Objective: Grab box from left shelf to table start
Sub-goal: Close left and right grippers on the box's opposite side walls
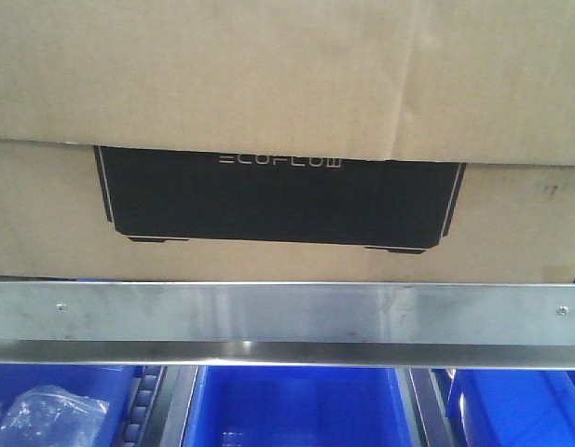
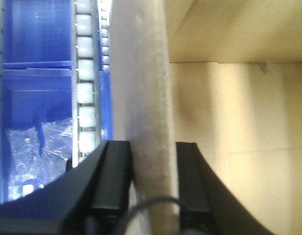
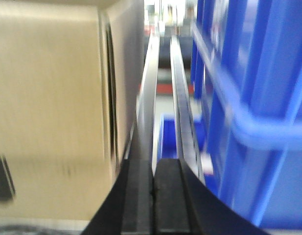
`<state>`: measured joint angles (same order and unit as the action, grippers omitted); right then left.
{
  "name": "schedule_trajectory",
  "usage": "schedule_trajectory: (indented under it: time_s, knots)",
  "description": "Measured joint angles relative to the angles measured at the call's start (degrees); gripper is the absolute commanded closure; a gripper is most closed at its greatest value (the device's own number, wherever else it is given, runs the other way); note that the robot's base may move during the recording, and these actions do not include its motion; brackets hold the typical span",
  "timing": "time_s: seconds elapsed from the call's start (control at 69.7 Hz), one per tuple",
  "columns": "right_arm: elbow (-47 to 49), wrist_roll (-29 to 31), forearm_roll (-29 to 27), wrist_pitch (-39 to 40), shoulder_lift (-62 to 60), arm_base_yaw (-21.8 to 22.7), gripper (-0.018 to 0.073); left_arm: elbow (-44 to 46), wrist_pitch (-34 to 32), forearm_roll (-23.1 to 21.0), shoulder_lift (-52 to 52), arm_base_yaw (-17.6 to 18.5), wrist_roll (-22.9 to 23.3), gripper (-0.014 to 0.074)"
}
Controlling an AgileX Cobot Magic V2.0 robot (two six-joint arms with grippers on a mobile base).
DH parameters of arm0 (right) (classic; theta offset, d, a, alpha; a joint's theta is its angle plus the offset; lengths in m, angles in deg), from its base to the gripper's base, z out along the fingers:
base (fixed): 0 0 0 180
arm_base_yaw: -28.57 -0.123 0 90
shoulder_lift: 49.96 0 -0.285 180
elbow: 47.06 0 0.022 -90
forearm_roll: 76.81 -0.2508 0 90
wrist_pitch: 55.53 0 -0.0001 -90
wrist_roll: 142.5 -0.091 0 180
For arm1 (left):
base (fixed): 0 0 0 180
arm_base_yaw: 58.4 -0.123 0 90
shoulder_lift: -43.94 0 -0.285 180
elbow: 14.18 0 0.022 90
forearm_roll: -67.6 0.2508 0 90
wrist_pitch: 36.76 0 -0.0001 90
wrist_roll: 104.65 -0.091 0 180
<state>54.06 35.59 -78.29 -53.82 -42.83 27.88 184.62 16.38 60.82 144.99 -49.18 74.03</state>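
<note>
There is one box (image 1: 45,223), brown cardboard and wider than the front view, sitting on the shelf just behind the one steel shelf rail (image 1: 287,312), which runs across the foot of its front face. The box has one black panel (image 1: 278,200) with "ECOFLOW" in white, and a folded-down flap overlaps the panel's top edge. Three screws show on the rail, two near its left end and one near its right. Under the rail are three blue bins: the left bin (image 1: 54,382) holds one crumpled plastic bag (image 1: 49,419), then one roller strip (image 1: 143,410), then the middle bin (image 1: 296,410) and the right bin (image 1: 520,410). In the left wrist view, from left to right, come a blue bin with the bag (image 2: 38,137), the roller strip (image 2: 86,93) with its white rollers, the box's edge as a brown upright band, and the rest of the box (image 2: 239,122). The left claw (image 2: 153,152) has its two black fingers spread apart, one either side of the box's edge; I cannot tell whether they touch it. In the right wrist view the box (image 3: 48,98) is at the left, the rail (image 3: 148,83) runs away in the middle, and blue bin walls (image 3: 258,98) stand close at the right. The right claw (image 3: 153,166) has its two fingers pressed together with nothing between them.
</note>
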Motion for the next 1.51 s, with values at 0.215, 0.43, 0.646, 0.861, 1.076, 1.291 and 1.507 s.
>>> schedule_trajectory:
  time_s: [0.215, 0.43, 0.646, 0.861, 1.076, 1.291, 1.507]
  knots:
    - [8.40, 0.00, 0.00, -3.98, 0.00, 0.00, 0.0501, 0.00, -0.14, 0.84, 0.00, 0.00, 0.36, 0.0700]
    - [22.73, 0.00, 0.00, -12.55, 8.70, 0.00, 0.0176, 0.00, -0.32, 1.06, 0.00, 0.00, 0.45, 0.0700]
    - [37.20, 0.00, 0.00, -18.29, 23.29, 0.00, -0.0067, 0.00, -0.41, 1.16, 0.03, 0.00, 0.45, 0.0700]
    - [52.65, 0.00, -0.03, -29.52, 38.23, 0.00, -0.0065, 0.00, -0.41, 1.16, 0.03, 0.00, 0.45, 0.0700]
    - [66.55, 2.32, -3.22, -42.62, 51.76, 0.00, -0.0065, 0.00, -0.59, 1.16, 0.03, 0.00, 0.45, 0.0700]
    - [74.52, 5.97, -7.27, -50.19, 63.45, 0.00, -0.0065, 0.00, -0.92, 1.16, 0.03, 0.00, 0.45, 0.0700]
    - [78.41, 6.07, -7.27, -50.86, 71.89, 0.00, -0.0065, 0.00, -1.08, 1.16, 0.03, 0.00, 0.45, 0.0700]
